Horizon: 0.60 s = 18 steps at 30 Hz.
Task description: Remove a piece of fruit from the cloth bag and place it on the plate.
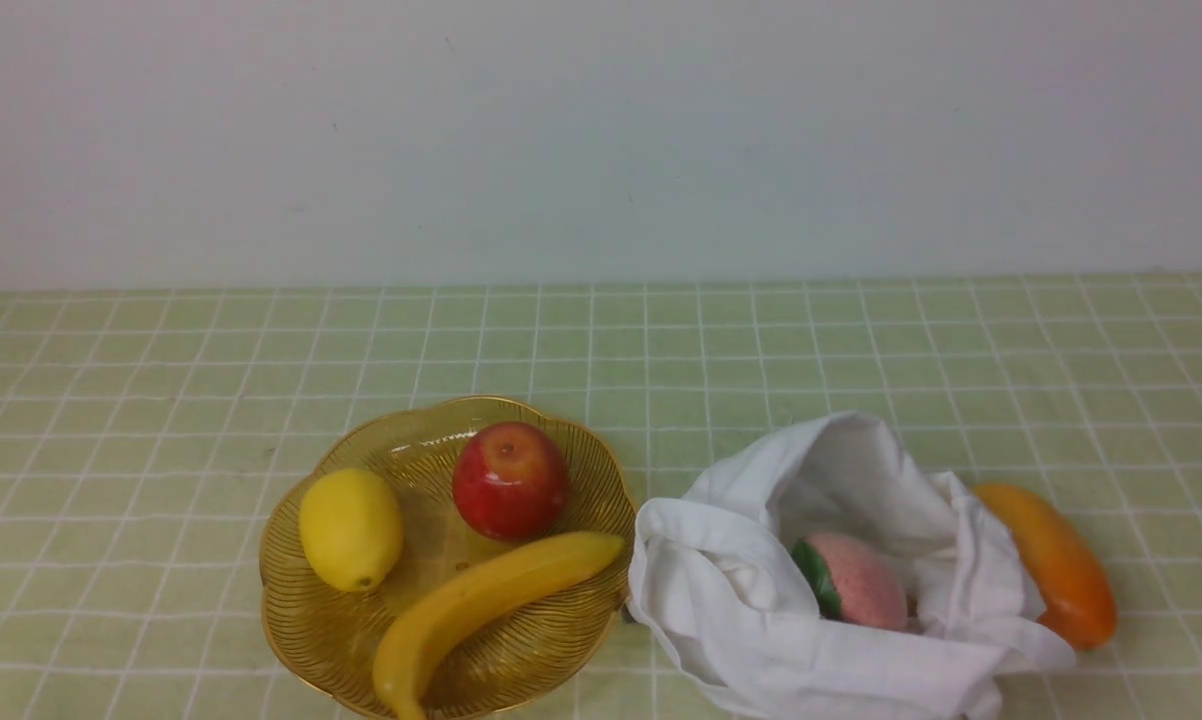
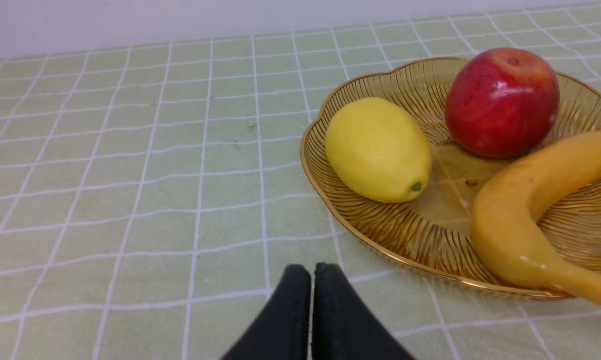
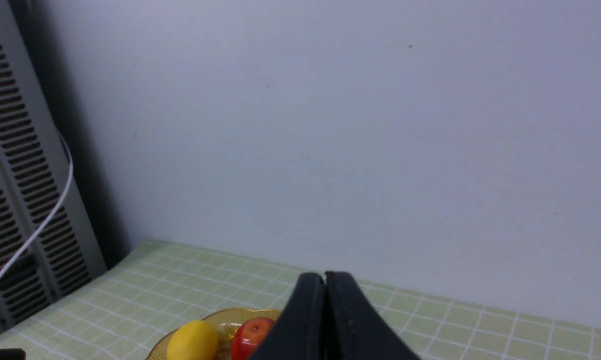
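Right gripper [image 3: 324, 276]: closed, nothing held. Left gripper [image 2: 313, 270]: fingertips all but together, nothing held. Banana [image 1: 491, 605]: laid in plate [image 1: 277, 590], one end over the near rim; probably light, firm, a little slippery; best grasped across the middle. Lemon [image 1: 351, 530] and apple [image 1: 510, 481]: beyond it. Bag [image 1: 861, 665], peach and mango [image 1: 1051, 570]: shown in front view only. Cabinet [image 3: 25, 165], seemingly a vented one: right wrist view alone.
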### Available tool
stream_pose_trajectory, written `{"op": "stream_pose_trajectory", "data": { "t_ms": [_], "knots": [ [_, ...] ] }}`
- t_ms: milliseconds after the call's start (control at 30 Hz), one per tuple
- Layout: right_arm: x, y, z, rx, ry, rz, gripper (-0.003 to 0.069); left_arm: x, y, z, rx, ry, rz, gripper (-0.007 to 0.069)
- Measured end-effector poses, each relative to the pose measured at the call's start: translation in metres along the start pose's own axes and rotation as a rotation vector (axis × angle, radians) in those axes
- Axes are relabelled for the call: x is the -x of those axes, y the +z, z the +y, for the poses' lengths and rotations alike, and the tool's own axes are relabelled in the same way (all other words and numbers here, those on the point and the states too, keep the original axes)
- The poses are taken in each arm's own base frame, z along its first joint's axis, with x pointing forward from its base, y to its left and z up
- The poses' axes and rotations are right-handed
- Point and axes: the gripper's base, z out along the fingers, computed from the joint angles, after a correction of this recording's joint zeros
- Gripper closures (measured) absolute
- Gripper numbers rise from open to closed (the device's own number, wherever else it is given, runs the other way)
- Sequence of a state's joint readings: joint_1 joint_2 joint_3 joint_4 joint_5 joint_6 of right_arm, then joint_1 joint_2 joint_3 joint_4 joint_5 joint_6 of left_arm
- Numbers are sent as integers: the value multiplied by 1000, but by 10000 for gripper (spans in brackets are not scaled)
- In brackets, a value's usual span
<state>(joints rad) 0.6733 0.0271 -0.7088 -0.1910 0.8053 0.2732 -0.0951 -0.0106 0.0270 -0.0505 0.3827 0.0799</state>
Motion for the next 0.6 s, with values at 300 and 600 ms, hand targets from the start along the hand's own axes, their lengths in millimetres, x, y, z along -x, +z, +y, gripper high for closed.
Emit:
{"op": "stream_pose_trajectory", "data": {
  "t_ms": [300,600],
  "knots": [
    [-21,14,7,88,55,-63,671,0,0,0,1,0,0,632],
    [-20,16,8,99,59,-68,673,0,0,0,1,0,0,632]
  ]
}}
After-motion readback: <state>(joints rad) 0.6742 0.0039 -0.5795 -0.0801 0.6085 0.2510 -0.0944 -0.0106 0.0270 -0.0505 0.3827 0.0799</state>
